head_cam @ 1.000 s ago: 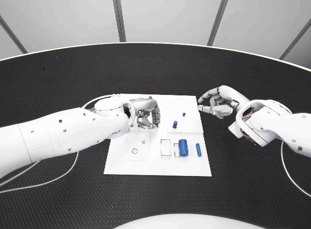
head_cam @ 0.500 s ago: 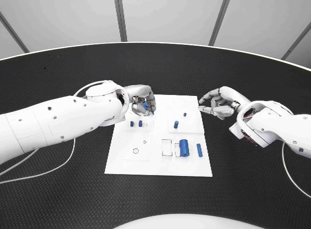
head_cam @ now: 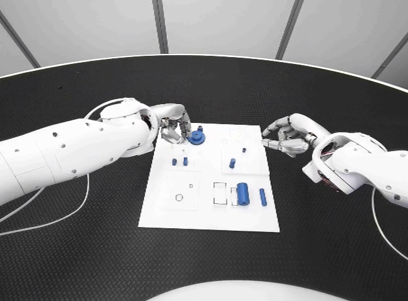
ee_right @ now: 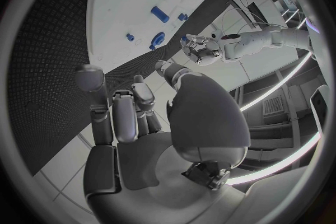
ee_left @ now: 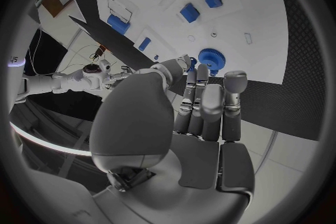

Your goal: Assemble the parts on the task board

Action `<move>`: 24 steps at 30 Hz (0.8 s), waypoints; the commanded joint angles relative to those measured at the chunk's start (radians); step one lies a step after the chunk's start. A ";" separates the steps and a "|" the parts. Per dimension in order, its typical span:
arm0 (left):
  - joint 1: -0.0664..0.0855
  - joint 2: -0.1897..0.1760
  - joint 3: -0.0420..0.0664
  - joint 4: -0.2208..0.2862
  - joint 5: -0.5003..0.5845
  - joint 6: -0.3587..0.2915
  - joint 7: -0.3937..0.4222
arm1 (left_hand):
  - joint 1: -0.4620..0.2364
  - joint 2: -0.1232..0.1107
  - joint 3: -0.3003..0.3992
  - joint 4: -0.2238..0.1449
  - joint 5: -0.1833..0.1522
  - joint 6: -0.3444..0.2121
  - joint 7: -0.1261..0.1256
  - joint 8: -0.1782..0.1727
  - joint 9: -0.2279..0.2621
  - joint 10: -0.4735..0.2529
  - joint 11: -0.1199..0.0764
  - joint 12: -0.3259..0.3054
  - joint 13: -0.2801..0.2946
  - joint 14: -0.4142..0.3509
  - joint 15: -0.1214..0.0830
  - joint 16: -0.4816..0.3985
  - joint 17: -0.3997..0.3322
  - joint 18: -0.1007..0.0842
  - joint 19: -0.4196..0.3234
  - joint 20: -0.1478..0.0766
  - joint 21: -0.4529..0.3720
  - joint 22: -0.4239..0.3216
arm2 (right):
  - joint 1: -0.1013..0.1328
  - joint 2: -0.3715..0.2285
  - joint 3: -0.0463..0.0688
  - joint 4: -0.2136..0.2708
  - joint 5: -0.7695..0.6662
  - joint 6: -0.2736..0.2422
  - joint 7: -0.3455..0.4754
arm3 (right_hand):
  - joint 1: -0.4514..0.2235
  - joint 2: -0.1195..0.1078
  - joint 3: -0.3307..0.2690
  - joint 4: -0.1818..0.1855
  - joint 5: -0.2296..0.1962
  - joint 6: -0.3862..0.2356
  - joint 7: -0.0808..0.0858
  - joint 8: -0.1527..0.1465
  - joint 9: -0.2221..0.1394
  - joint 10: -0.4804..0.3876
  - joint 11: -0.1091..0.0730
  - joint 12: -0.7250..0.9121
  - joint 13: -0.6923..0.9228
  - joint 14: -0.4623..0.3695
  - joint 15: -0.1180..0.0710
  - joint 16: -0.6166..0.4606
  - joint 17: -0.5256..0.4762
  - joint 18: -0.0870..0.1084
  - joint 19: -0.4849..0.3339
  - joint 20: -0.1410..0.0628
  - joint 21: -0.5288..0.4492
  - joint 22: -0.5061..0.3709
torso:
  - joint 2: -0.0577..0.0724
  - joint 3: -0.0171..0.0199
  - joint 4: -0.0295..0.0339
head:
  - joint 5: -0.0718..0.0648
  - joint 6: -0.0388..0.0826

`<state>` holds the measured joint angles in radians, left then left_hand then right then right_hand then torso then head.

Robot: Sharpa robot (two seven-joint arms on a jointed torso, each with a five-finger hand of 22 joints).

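My left hand [head_cam: 172, 130] holding a small blue part, fingertips at blue gear [ee_left: 209, 58] on task board [head_cam: 213, 213], my right hand [head_cam: 285, 135] curled, empty, beside board, blue cylinder [head_cam: 242, 194] nearer me

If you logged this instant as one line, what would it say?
left hand: beside gear at board's far edge, holding a small blue part | right hand: off board, empty | two pegs upright

Black table [head_cam: 95, 251] (white-rimmed, textured)
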<state>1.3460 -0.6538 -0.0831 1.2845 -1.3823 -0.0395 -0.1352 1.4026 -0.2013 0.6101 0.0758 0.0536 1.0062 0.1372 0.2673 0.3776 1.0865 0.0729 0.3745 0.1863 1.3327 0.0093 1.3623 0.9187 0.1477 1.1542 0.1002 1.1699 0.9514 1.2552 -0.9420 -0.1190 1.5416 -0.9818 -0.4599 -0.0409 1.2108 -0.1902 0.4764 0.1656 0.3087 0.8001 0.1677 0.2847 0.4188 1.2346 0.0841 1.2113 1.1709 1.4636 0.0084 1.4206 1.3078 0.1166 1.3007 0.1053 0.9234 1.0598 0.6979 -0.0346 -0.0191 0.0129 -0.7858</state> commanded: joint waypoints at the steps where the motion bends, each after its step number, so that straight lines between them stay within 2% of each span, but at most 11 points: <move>1: 0.000 0.001 0.000 -0.015 0.000 -0.001 0.002 | -0.008 -0.001 -0.003 -0.003 -0.005 0.006 0.001 0.004 0.001 0.007 0.002 -0.003 0.001 0.004 -0.003 0.001 -0.001 -0.010 0.008 0.002 0.004 0.001 | 0.000 0.001 0.000 0.000 0.000 0.000 0.000 | 0.007 -0.001 0.006 0.000 0.005 -0.008 0.002 0.005 -0.001 0.004 -0.003 0.002 0.001 0.046 -0.007 -0.004 0.023 0.016 0.001 -0.002 -0.003 -0.001 | 0.000 -0.0011 0.0003 | 0.003 -0.002; 14: -0.005 0.020 -0.001 -0.065 -0.012 0.003 0.008 | -0.006 -0.001 -0.002 -0.005 -0.004 0.006 0.001 0.003 0.002 0.008 0.002 -0.004 0.002 0.003 -0.003 0.000 -0.005 -0.010 0.007 0.001 0.003 -0.001 | -0.002 0.004 0.000 -0.002 0.000 0.001 0.001 | 0.007 -0.001 0.006 0.000 0.005 -0.008 0.002 0.005 -0.001 0.004 -0.003 0.002 0.001 0.046 -0.007 -0.004 0.023 0.016 0.001 -0.002 -0.003 -0.001 | 0.001 0.0002 -0.0019 | 0.012 -0.007; 19: -0.013 0.027 -0.002 -0.077 -0.017 0.007 0.011 | -0.006 -0.001 -0.002 -0.005 -0.004 0.006 0.001 0.003 0.002 0.008 0.002 -0.004 0.002 0.003 -0.003 0.000 -0.005 -0.010 0.007 0.001 0.003 -0.001 | -0.002 0.004 0.000 -0.002 0.000 0.001 0.001 | 0.007 -0.001 0.006 0.000 0.005 -0.008 0.002 0.005 -0.001 0.004 -0.003 0.002 0.001 0.046 -0.007 -0.004 0.023 0.016 0.001 -0.002 -0.003 -0.001 | 0.001 0.0012 -0.0007 | 0.011 -0.009; 24: -0.022 0.032 -0.002 -0.083 -0.019 0.009 0.013 | -0.006 -0.001 -0.002 -0.005 -0.004 0.006 0.001 0.003 0.002 0.008 0.002 -0.004 0.002 0.003 -0.003 0.000 -0.005 -0.010 0.007 0.001 0.003 -0.001 | -0.002 0.004 0.000 -0.002 0.000 0.002 0.002 | 0.007 -0.001 0.006 0.000 0.005 -0.008 0.002 0.005 -0.001 0.004 -0.003 0.002 0.001 0.046 -0.007 -0.004 0.023 0.016 0.001 -0.002 -0.003 -0.001 | 0.001 0.0003 -0.0014 | 0.010 -0.011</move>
<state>1.3253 -0.6224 -0.0849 1.2018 -1.4013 -0.0306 -0.1225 1.4025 -0.2013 0.6101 0.0758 0.0536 1.0061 0.1372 0.2673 0.3783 1.0865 0.0730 0.3745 0.1871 1.3327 0.0093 1.3622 0.9146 0.1477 1.1541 0.1002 1.1699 0.9512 1.2530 -0.9378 -0.1190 1.5398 -0.9818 -0.4582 -0.0391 1.2108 -0.1902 0.4764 0.1656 0.3087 0.8001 0.1677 0.2847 0.4189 1.2346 0.0841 1.2113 1.1709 1.4635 0.0084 1.4206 1.3076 0.1166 1.3007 0.1053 0.9234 1.0598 0.6984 -0.0339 -0.0203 0.0237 -0.7958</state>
